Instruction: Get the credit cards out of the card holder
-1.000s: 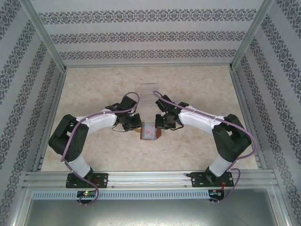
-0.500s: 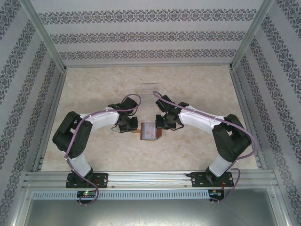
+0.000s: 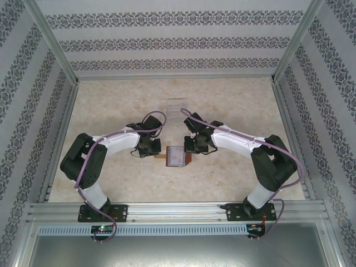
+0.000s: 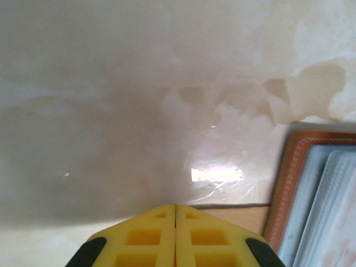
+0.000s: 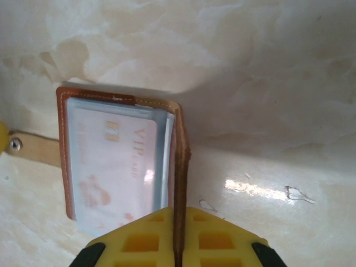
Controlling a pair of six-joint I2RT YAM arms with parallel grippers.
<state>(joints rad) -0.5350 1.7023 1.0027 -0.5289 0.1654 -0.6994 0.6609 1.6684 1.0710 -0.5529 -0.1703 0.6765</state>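
1. The reddish-brown leather folding card holder (image 5: pixel 181 167) lies open on the marbled beige desk (image 5: pixel 267 83), between the arms.
2. Right hand (image 5: pixel 178 214) is clamped on its raised flap. Left hand (image 4: pixel 176 208) is closed, tips by the tan strap tab (image 5: pixel 36 149).
3. Whitish, pink-marked plastic credit cards (image 5: pixel 114 167) sit inside. They look thin, stiff and slick, so pinch an exposed edge.

Stitched leather card holder (image 5: pixel 179 167), glossy plastic credit cards (image 5: pixel 114 167)

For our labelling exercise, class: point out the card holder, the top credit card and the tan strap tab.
card holder (image 5: pixel 182 161): right wrist view, raised leather flap.
top credit card (image 5: pixel 114 167): right wrist view, face centre.
tan strap tab (image 5: pixel 36 149): right wrist view, mid-strap.
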